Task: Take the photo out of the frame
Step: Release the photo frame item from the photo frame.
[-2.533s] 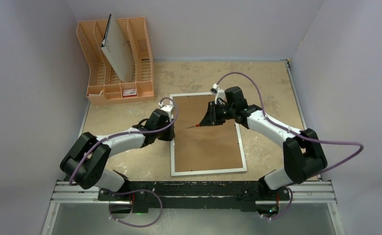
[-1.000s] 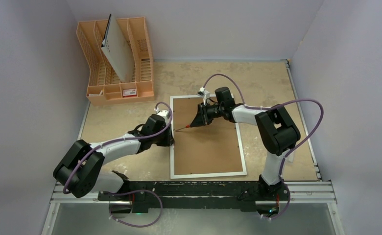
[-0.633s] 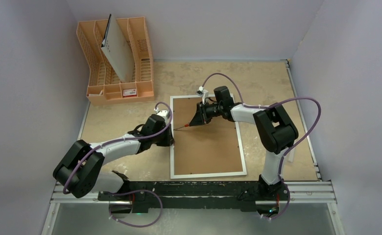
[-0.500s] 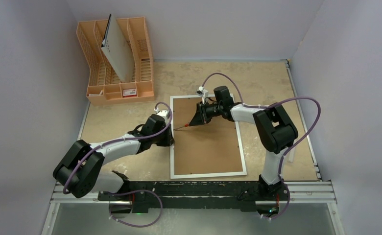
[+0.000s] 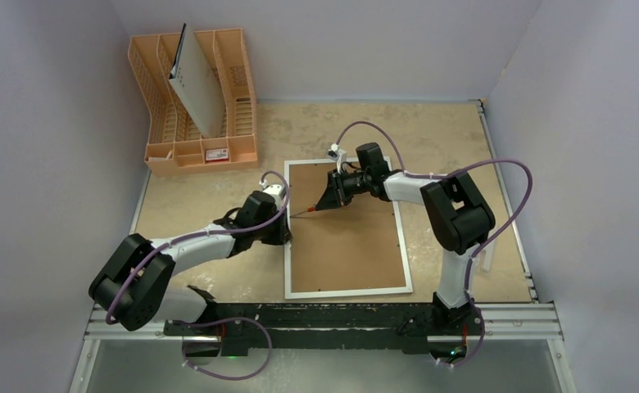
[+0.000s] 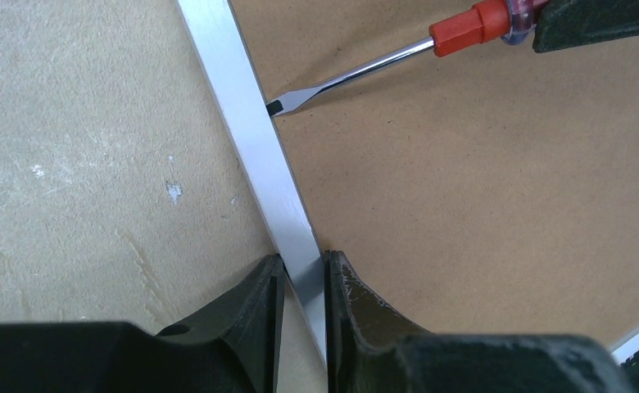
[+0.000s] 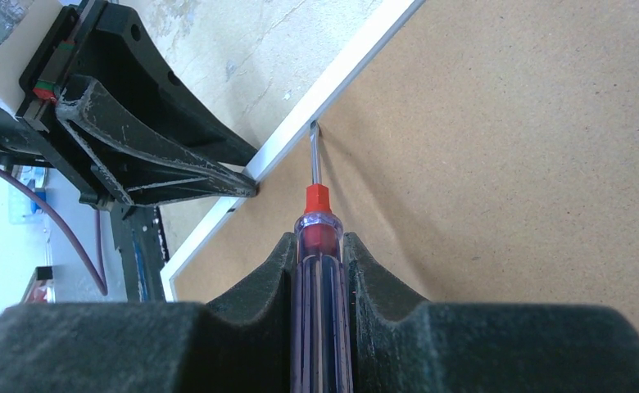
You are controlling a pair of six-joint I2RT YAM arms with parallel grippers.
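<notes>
On the table (image 5: pixel 464 147) the frame (image 5: pixel 348 290) is laid face down, its brown back (image 5: pixel 349 237) turned upward and seated flat inside the white border. The photo is not seen in any view. It is judged to be shut under that back, inside the frame, so nothing has been taken out yet. The frame's left border is pinched by the left tool (image 6: pixel 302 274), one finger set on the table side and the other on the brown back, so the frame is held steady. The right tool (image 7: pixel 319 239) is clamped on the handle of a screwdriver (image 6: pixel 406 53), which is aimed across the back toward the left border. The blade tip (image 6: pixel 277 106) is placed at the seam where back meets border, near the left tool's pinch. Prising is judged to be only at its start, as no gap is shown along the seam. The back is yet to be levered up and lifted away, and the photo then drawn out
</notes>
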